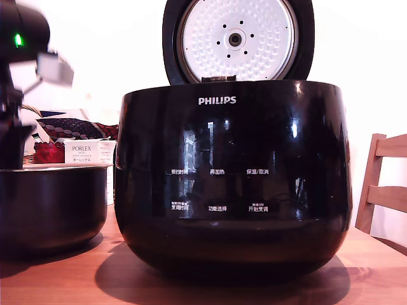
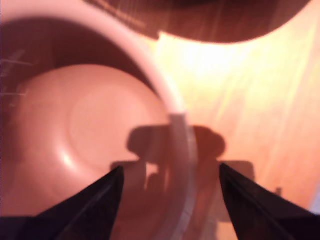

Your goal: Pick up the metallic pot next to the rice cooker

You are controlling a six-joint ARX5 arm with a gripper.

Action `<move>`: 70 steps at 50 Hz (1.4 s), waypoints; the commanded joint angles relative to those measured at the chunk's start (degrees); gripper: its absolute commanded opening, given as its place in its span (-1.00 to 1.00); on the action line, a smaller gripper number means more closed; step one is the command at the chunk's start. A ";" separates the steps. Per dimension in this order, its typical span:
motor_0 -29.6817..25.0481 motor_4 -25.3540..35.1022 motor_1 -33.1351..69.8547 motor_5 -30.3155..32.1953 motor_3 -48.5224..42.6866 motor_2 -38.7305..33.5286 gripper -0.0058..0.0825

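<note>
The metallic pot point(image 1: 51, 203) is dark with a thin silvery rim and stands on the wooden table at the exterior view's left, close beside the rice cooker point(image 1: 232, 184). The cooker is a big glossy black PHILIPS appliance, and its lid point(image 1: 236, 39) is raised to show the dimpled silver plate. My arm point(image 1: 14, 121) comes down over the pot from above. In the wrist view my gripper point(image 2: 170, 167) is open and straddles the pot's rim point(image 2: 172, 100). One finger point(image 2: 100, 195) hangs over the pot's inside point(image 2: 85, 125), the other finger point(image 2: 245, 195) outside it. The cooker's dark base point(image 2: 210, 20) lies just beyond.
A white PORLEX box point(image 1: 81, 152) and patterned cloth items point(image 1: 70, 127) sit behind the pot. A wooden chair point(image 1: 385, 184) stands at the exterior view's right edge. The wooden table top point(image 1: 70, 279) shows in front of the pot and the cooker.
</note>
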 commanded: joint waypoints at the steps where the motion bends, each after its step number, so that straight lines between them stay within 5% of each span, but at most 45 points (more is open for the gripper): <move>1: 0.26 0.20 0.63 0.28 0.52 -0.61 0.40; 9: 0.31 0.24 0.85 1.31 1.07 -0.61 0.37; 14: 0.28 0.22 0.85 1.60 1.03 -0.61 0.18; 19: 0.28 0.24 0.85 1.75 0.79 -0.61 -0.22; 25: 0.22 0.22 0.83 1.77 0.17 -0.61 -0.94; 70: -6.95 -7.80 -10.23 1.07 -21.59 14.91 -0.92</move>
